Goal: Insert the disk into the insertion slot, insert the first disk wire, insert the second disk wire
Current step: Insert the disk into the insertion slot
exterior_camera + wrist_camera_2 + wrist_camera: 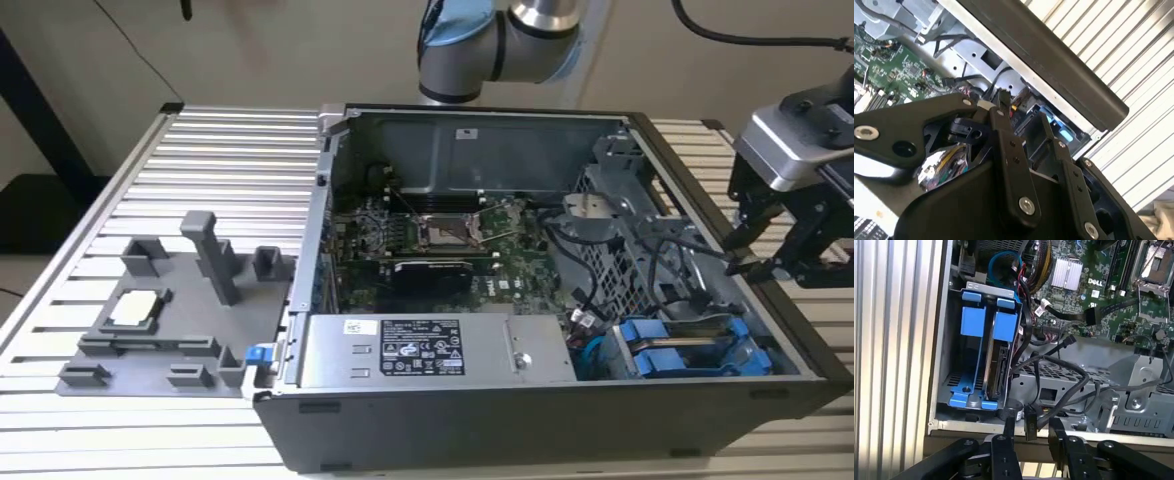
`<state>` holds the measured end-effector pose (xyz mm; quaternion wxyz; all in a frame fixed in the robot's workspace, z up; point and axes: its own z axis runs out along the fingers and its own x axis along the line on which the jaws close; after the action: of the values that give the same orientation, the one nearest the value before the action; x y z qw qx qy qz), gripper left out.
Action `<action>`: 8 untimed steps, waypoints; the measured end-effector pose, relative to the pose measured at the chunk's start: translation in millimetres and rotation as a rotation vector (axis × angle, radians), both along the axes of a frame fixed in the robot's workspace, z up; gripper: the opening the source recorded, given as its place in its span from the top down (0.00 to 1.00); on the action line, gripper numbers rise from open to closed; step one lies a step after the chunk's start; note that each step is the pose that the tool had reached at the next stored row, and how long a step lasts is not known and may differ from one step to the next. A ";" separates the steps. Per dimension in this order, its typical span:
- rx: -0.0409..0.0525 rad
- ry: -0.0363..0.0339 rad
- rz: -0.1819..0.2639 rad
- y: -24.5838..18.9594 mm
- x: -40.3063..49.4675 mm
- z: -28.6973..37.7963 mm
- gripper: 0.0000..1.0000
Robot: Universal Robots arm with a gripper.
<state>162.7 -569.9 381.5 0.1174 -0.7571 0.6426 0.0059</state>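
Already disk (995, 360) looks seated in insertion slot (954, 380) beyond your gripper (1031, 421); jaws parted astride a wire plug (1030, 430), ungripped.

The arm (501, 45) reached over to the exterior view's right; its gripper (765, 264) pointed downward, fingers (1008, 432) parted.

Loose black cables (1080, 371) crowd the case's (534, 420) corner beside the disk (1003, 327). Over the motherboard (514, 250), mid-case, the way down is open.
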 end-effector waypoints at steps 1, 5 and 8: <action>0.0002 0.0000 0.000 0.0 0.0 0.8 0.59; 0.0002 -0.0002 0.000 0.1 -3.6 2.1 0.59; 0.0002 -0.0003 -0.001 0.0 -5.6 2.3 0.59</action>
<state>157.1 -569.9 383.8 0.1176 -0.7568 0.6430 0.0058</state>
